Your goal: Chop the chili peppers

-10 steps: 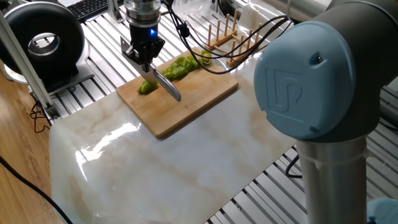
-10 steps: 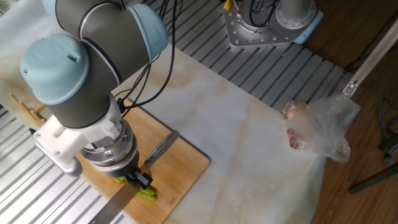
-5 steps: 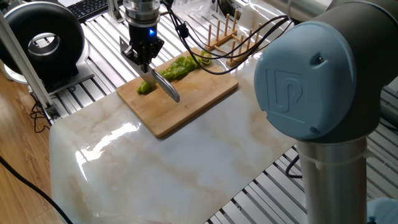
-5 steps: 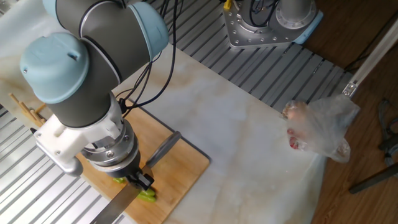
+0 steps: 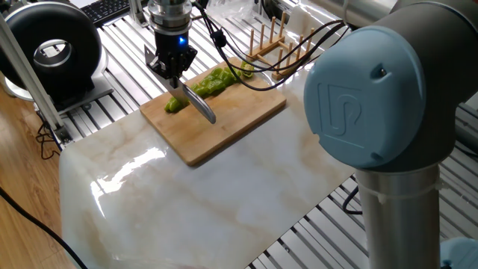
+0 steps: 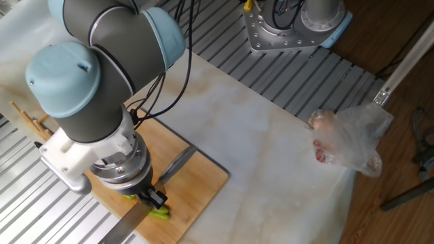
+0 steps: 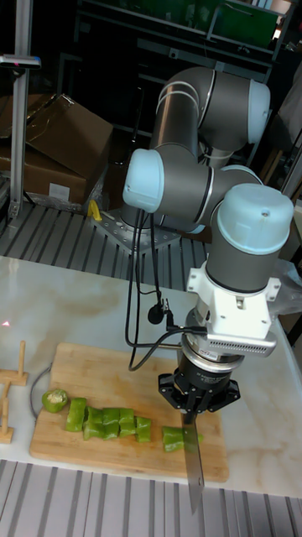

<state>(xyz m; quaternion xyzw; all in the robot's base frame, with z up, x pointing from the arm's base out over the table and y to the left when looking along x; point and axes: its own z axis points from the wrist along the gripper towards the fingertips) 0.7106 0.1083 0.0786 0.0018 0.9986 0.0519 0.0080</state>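
Observation:
The chili peppers [image 5: 213,81] lie cut into several light-green chunks in a row on the wooden cutting board [image 5: 231,123]. One chunk [image 5: 175,104] sits apart at the row's near end, right beside the knife [image 5: 203,107]. My gripper [image 5: 173,73] is shut on the knife and stands over that chunk, with the knife low over the board. In the tall fixed view the row [image 7: 109,422] runs left from the knife [image 7: 194,470], with a stem-end piece [image 7: 55,400] at the far left. My gripper [image 7: 198,404] hides where the knife meets the board. From the other side only a green bit [image 6: 160,213] shows beneath my gripper [image 6: 148,197].
A wooden peg rack [image 5: 273,41] stands just behind the board. A black round device [image 5: 52,48] and a keyboard [image 5: 108,9] lie past the table's far corner. A plastic bag [image 6: 349,139] lies at the marble slab's edge. The arm's base [image 6: 291,24] is bolted to the slatted table.
The gripper and knife have shifted only very slightly. The pepper pieces lie where they were.

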